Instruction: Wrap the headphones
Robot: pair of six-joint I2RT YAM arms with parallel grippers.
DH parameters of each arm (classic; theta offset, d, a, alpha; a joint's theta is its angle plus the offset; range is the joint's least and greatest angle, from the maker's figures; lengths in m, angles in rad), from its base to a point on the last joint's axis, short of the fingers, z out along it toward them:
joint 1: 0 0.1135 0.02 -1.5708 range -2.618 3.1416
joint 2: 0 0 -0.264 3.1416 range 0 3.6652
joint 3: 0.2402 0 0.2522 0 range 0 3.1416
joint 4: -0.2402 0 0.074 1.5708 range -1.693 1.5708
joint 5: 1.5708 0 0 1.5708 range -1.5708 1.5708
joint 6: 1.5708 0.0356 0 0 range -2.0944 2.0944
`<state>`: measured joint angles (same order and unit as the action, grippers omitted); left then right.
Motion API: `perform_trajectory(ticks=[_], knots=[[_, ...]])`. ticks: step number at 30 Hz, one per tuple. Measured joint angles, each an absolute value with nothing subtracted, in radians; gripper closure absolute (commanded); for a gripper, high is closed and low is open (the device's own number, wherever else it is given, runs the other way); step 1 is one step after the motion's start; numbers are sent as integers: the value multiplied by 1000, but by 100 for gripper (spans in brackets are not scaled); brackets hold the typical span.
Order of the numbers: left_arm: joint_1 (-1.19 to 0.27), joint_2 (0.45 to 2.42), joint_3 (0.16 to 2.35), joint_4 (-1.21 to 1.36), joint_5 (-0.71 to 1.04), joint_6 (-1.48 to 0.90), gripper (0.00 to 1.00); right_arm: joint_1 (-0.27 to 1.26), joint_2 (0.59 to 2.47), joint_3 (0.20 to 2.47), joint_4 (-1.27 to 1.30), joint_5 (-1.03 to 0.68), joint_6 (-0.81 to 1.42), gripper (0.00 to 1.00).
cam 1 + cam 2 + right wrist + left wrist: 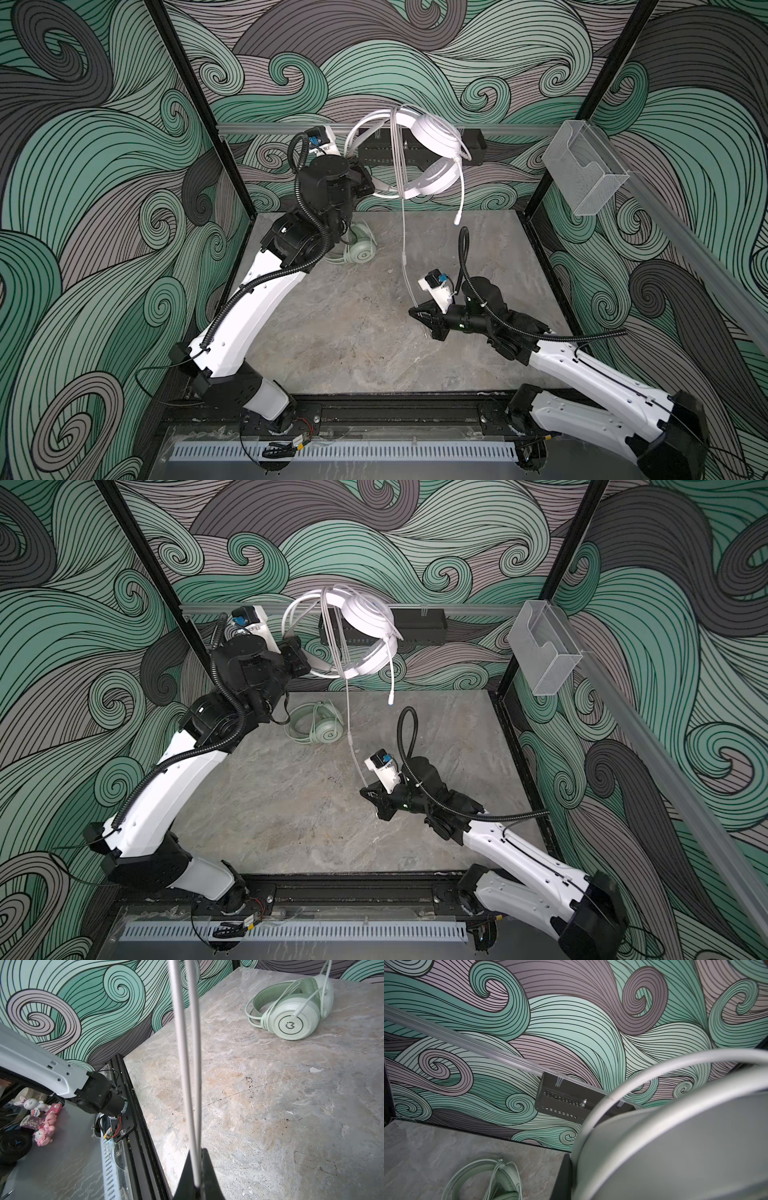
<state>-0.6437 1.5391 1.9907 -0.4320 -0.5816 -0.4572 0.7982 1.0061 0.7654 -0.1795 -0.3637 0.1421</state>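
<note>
My left hand (368,185) held the white headset (434,166) above the worktop's (353,332) back edge. My right hand (420,314) pinched its cable (404,249) taut, probably for winding. The mint headset (320,728) lay back-left.

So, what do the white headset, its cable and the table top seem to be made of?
White headset: smooth hard plastic, slight sheen on the earcup. Cable: matte white rubbery sheath, probably; it runs nearly straight to my right hand. Table top: grey veined stone look, perhaps printed laminate.
</note>
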Motion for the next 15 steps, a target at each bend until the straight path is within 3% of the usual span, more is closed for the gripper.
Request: perform_trajectory(ticks=[15], knots=[[-565, 1744, 1875, -374, -744, -165, 100, 865, 1003, 854, -329, -299, 43, 100]])
